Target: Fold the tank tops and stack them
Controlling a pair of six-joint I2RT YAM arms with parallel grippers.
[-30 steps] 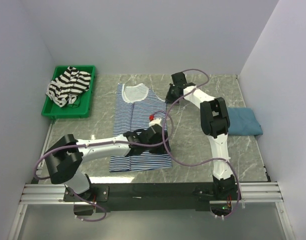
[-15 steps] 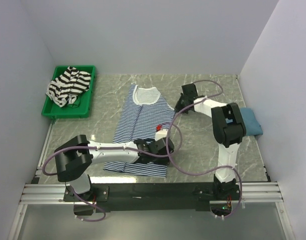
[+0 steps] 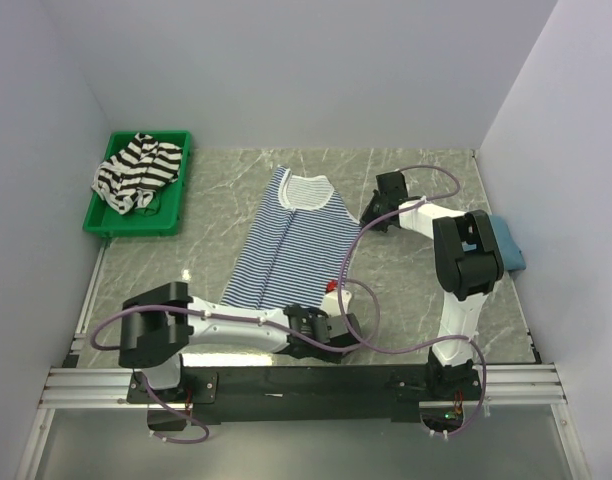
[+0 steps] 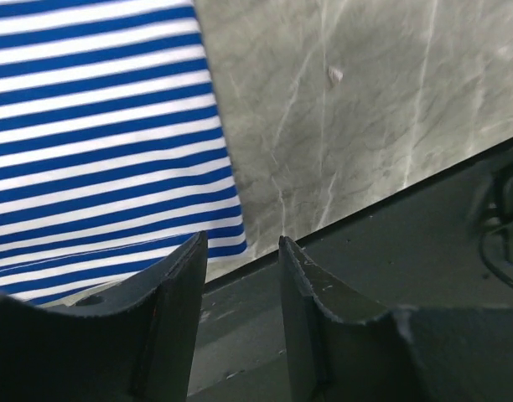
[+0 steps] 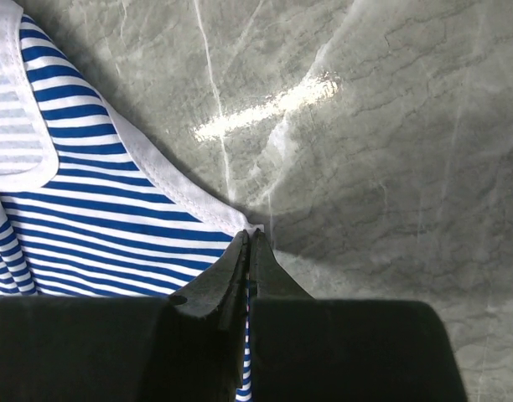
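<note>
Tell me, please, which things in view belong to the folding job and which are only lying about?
Belong to the job:
- blue-and-white striped tank top, spread on the table
- black-and-white striped tank top, crumpled in the bin
- teal-blue tank top, at the table's right edge

Only lying about:
- green bin, which only holds one top

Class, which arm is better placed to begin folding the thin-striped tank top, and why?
Right. The right end effector is shut on the thin-striped tank top at its underarm corner; the left end effector stands open by the hem corner, gripping nothing.
</note>
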